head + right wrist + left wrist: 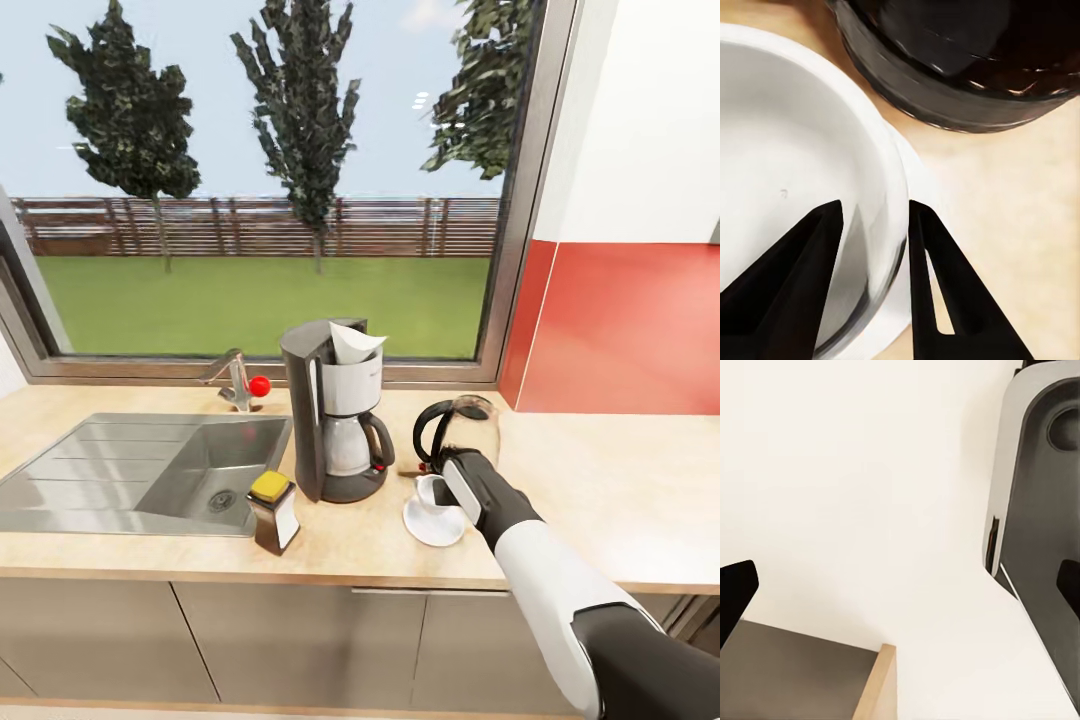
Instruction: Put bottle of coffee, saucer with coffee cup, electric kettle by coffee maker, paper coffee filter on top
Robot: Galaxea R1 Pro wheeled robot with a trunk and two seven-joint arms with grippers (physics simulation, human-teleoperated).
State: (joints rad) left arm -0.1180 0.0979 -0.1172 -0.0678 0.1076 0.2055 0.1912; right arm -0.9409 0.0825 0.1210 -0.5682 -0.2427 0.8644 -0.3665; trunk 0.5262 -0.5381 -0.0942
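On the table (620, 500), just right of the coffee maker (335, 415), the white coffee cup (433, 492) sits on its saucer (432, 525), and the right pincer (452, 487) has the cup's rim between its two dark fingers. From the right wrist view one finger (791, 292) is inside the cup (795, 187) and the other (941, 292) outside its wall, both close against the rim, so the pincer is clenched on the cup; a sliver of saucer (916, 187) shows under the cup's edge. Directly behind the cup stands the electric kettle (460, 430), dark and glassy with a black handle, its base (952, 67) near the cup without touching the saucer. The coffee maker is upright, a white paper filter (355, 343) sticking out of its top and a glass carafe in its lower bay. At its front left, beside the sink (150, 470), stands a small dark bottle with a yellow lid (273, 512). A faucet with a red knob (240, 382) rises behind the sink, below the window (260, 180). The left wrist view shows a pale surface, a grey curved panel (1035, 510) and the dark tips of the left pincer (735, 589) set wide apart, released and holding nothing.
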